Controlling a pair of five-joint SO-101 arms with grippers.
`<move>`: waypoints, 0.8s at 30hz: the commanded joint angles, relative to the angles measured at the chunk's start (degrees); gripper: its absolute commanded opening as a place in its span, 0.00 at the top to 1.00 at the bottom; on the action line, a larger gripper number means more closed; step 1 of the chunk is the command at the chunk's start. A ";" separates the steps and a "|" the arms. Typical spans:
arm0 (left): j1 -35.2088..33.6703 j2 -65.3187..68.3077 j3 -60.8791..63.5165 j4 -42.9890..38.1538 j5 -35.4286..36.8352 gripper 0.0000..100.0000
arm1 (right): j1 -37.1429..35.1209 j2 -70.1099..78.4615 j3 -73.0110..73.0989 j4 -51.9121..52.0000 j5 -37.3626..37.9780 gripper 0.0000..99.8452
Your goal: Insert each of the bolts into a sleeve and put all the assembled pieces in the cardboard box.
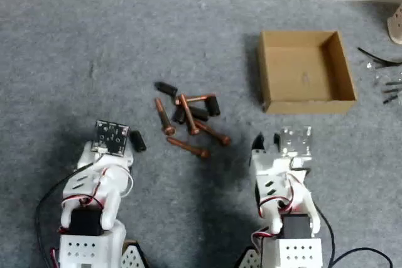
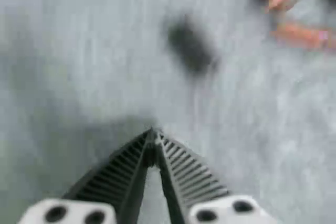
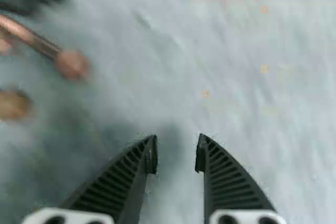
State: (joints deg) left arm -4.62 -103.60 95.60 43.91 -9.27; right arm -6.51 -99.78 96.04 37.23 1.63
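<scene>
- High view: the copper bolts lie in a loose, criss-crossed heap at the middle of the table, all of them outside the box.
- Black sleeves lie among the heap. One sits at the right end of the farthest bolt, though I cannot tell whether the bolt is inside it.
- An outlying sleeve lies just beyond the heap's far-left side.
- A lone sleeve lies apart on the left of the heap, just beside the left arm's wrist. In the left wrist view it is a dark blur ahead of the fingertips.
- The cardboard box stands open-topped at the far right, its floor bare, apart from the heap.
- The left gripper is at the near left over bare cloth, its jaws pressed together and gripping nothing.
- The right gripper is at the near right, right of the heap and just in front of the box, its jaws parted with a gap and holding nothing.
- The table is covered in grey felt-like cloth. Small dark odds and ends lie at its right edge.
</scene>
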 commanded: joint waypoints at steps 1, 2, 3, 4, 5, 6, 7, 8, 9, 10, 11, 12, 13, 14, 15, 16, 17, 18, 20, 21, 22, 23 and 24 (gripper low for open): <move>0.84 -0.48 -1.89 -2.20 -0.44 0.99 | -0.57 -0.40 8.84 -2.24 -0.09 0.88; 0.75 -0.48 -1.89 -2.20 -0.44 0.99 | -0.48 -0.40 8.84 -2.24 -0.09 0.88; 0.48 -0.40 -2.07 -2.11 -0.44 0.99 | -0.48 -0.48 8.84 -2.24 -0.09 0.88; 0.40 -0.31 -2.33 -2.02 -0.44 0.99 | -0.40 -0.57 8.84 -2.24 -0.09 0.88; -0.04 -0.31 -2.42 -1.93 -0.26 0.99 | 0.22 -0.66 8.84 -2.15 -0.09 0.88; -0.57 -0.22 -2.59 -1.93 -0.18 0.99 | 1.19 -0.66 8.75 -2.07 -0.09 0.88; -1.19 -0.13 -3.47 -1.93 -0.09 0.99 | 2.42 -0.75 8.31 -1.54 0.00 0.88; -1.89 -0.04 -4.26 -1.93 0.44 0.99 | 3.65 -0.75 6.64 -0.13 0.00 0.88; -2.33 0.40 -5.05 -1.67 1.58 0.99 | 4.53 -0.31 4.09 2.24 0.00 0.88; -2.68 1.19 -5.85 -0.88 2.29 0.99 | 4.97 -0.31 1.01 5.41 0.00 0.88; -2.68 2.42 -6.64 -0.62 2.55 0.99 | 4.79 -0.31 -1.45 8.22 0.09 0.88; -2.68 4.00 -7.52 -0.44 2.55 0.99 | 4.35 -0.31 -3.74 9.98 0.26 0.88; -2.77 6.02 -8.40 -0.53 2.55 0.99 | 3.21 -0.31 -5.76 10.95 1.32 0.88; -2.86 8.31 -9.10 -0.53 2.55 0.99 | 1.63 -0.22 -7.25 11.21 2.73 0.88; -2.86 10.86 -9.89 -0.62 2.55 0.99 | -0.13 -0.22 -7.87 11.30 4.13 0.88; -2.86 13.49 -10.86 -0.79 2.55 0.99 | -1.63 -0.22 -7.87 11.38 5.01 0.88; -2.86 16.31 -11.91 -1.49 2.55 0.99 | -3.12 -0.22 -7.87 11.47 5.54 0.88; -2.95 19.21 -12.70 -2.29 2.55 0.99 | -4.44 -0.13 -7.87 11.47 5.63 0.88; -2.95 24.92 -14.02 -4.31 2.46 0.99 | -6.73 -0.13 -7.87 11.47 5.63 0.88; -2.95 27.38 -14.46 -5.45 2.46 0.99 | -7.78 -0.13 -7.87 11.47 5.71 0.88; -2.95 29.67 -14.90 -6.42 2.46 0.99 | -8.75 -0.13 -7.96 11.47 5.71 0.88; -2.95 31.78 -15.34 -7.38 2.46 0.99 | -9.45 0.04 -8.04 11.47 5.71 0.88; -2.95 33.71 -15.78 -8.26 2.46 0.99 | -10.07 0.66 -8.13 11.47 5.71 0.88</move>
State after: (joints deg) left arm -6.99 -75.47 83.74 39.52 -7.34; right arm -13.80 -99.78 91.30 48.48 6.46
